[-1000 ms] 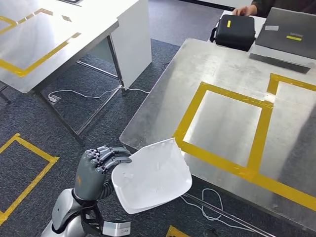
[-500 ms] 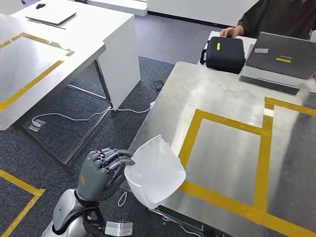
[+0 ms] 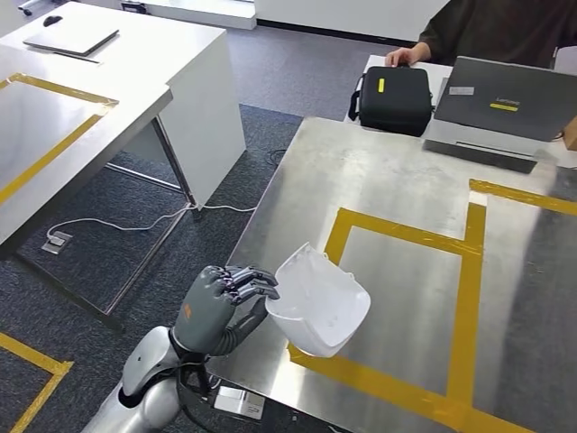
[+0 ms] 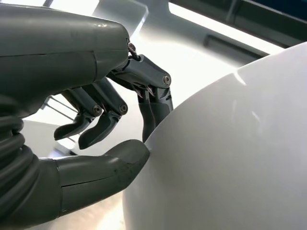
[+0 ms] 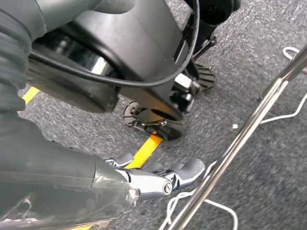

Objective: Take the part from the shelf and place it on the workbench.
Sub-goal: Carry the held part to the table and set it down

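Over the last second the whole scene in my head view has swung: the brushed steel desk with its yellow tape rectangles (image 3: 408,180) has come nearer and squarer to me, so I have turned and stepped toward it rather than the desk moving. With that, the white curved plastic shell part (image 3: 318,302), which was out over the dark carpet beside the desk, now hangs above the desk's near corner, at the corner of the nearer yellow tape rectangle (image 3: 401,298). I judge the carry nearly done; what remains is to lower the part and let go.

My left hand (image 3: 221,305) grips the part at its rim, on the side away from the tape rectangle. In my left wrist view the thumb (image 4: 108,165) presses the shell's outer curve while two fingers (image 4: 155,103) hook over its edge; the others are curled, touching nothing.

My right hand (image 5: 159,177) hangs low over the carpet, fingers loosely extended and holding nothing.
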Robot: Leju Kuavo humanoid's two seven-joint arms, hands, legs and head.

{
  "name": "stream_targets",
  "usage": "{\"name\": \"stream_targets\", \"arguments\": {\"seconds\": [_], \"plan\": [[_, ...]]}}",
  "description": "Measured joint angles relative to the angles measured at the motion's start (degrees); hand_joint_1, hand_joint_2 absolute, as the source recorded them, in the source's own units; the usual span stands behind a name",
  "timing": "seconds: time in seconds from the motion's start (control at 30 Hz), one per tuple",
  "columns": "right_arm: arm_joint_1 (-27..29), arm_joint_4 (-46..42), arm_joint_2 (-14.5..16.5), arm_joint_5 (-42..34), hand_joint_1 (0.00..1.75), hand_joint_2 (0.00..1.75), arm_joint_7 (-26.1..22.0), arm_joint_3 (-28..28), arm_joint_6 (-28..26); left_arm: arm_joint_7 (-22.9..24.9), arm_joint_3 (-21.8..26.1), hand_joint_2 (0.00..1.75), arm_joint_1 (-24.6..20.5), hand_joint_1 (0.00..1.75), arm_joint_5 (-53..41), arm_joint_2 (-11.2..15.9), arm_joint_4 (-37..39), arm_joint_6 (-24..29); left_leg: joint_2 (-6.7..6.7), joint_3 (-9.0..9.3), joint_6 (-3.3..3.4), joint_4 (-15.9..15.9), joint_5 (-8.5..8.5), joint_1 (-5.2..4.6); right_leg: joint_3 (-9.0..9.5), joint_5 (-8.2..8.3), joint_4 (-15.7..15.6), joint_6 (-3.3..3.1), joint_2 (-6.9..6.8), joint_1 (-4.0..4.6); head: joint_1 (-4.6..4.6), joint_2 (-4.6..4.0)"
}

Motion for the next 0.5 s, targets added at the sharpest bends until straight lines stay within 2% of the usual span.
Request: {"name": "stream_targets", "arguments": {"seconds": [0.03,0.07,0.13,0.17,0.2,0.23,0.3,0.33,0.37,0.43,0.47,0.5], "plan": [[0.0,0.0,0.0,0.1,0.00,1.75,0.0,0.0,0.0,-0.1,-0.3,1.75,-0.4,1.75,0.3,0.0,0.2,-0.5,-0.30,-0.76,-0.26,1.7,-1.17,0.08,0.07,0.17,0.0,-0.30,0.49,-0.06,-0.02,0.00],[0.0,0.0,0.0,0.1,0.00,1.75,0.0,0.0,0.0,-0.2,-0.6,1.75,-0.7,1.75,0.4,0.0,0.4,-0.7,-0.82,-2.18,-0.45,4.7,-2.88,0.11,0.10,0.28,-0.1,-0.50,0.97,-0.09,-0.07,0.00],[0.0,0.0,0.0,0.1,0.00,1.75,0.0,0.0,0.0,-0.2,-0.9,1.75,-0.9,1.75,0.5,0.0,0.9,-1.0,-1.51,-6.40,-0.51,12.8,-6.27,0.06,0.05,0.24,-0.1,-0.75,2.01,0.01,-0.10,0.00],[0.1,0.0,0.0,0.2,0.00,1.75,0.0,0.0,0.0,-0.2,-1.0,1.75,-1.0,1.75,0.5,0.0,1.1,-1.3,-1.64,-8.19,-0.37,15.7,-6.86,0.00,0.06,0.16,-0.1,-0.86,2.57,0.12,-0.10,0.00],[0.1,0.0,0.0,0.3,0.00,1.75,0.0,0.0,0.0,-0.2,-1.2,1.75,-1.1,1.75,0.5,0.0,1.4,-1.7,-1.76,-9.13,-0.12,16.7,-6.34,-0.07,0.10,0.05,-0.1,-0.97,3.15,0.25,-0.10,0.00],[0.1,0.0,0.0,0.4,0.00,1.75,0.1,0.0,0.1,-0.1,-1.5,1.75,-1.4,1.75,0.5,0.0,1.7,-2.3,-1.96,-8.97,0.29,15.3,-4.69,-0.19,0.22,-0.06,-0.1,-1.03,3.79,0.41,-0.10,0.00],[0.0,0.0,0.0,0.8,0.00,1.75,0.2,0.1,0.2,0.2,-2.1,1.75,-2.3,1.75,0.2,-0.3,2.5,-3.6,-3.33,-6.25,1.57,8.0,0.11,-0.62,0.51,-0.38,-0.2,-1.01,4.97,0.61,-0.07,0.00],[-0.1,0.0,0.0,1.0,0.00,1.75,0.2,0.1,0.3,0.5,-2.5,1.75,-3.0,1.75,-0.1,-0.6,3.1,-4.2,-4.19,-4.65,2.27,4.3,1.68,-0.79,0.57,-0.61,-0.1,-0.86,5.53,0.73,-0.07,0.00],[-0.1,0.0,0.1,1.2,0.00,1.75,0.3,0.2,0.4,1.0,-2.8,1.75,-3.7,1.75,-0.5,-0.9,3.9,-4.7,-4.87,-3.55,2.65,1.8,2.34,-0.94,0.50,-0.83,-0.1,-0.67,5.96,0.74,-0.03,0.00],[-0.3,0.0,0.1,1.4,0.00,1.75,0.3,0.3,0.7,2.5,-3.6,1.75,-5.3,1.75,-1.4,-1.7,5.9,-5.7,-5.17,-2.75,2.89,0.1,1.88,-1.10,0.25,-1.17,-0.3,-0.10,6.57,0.62,-0.10,0.00],[-0.3,0.0,0.1,1.5,0.00,1.75,0.3,0.4,1.0,3.5,-3.9,1.75,-6.1,1.75,-2.0,-2.2,7.1,-6.0,-5.04,-2.51,2.64,-0.3,1.87,-1.13,0.45,-1.23,-0.7,0.13,6.66,0.57,-0.14,0.00],[-0.2,0.0,0.1,1.6,0.00,1.75,0.3,0.4,1.3,4.6,-4.2,1.75,-7.0,1.75,-2.5,-2.8,8.4,-6.2,-5.00,-2.19,2.28,-0.7,1.98,-1.06,0.76,-0.94,-1.2,-0.06,6.61,0.61,-0.12,0.00]]}}
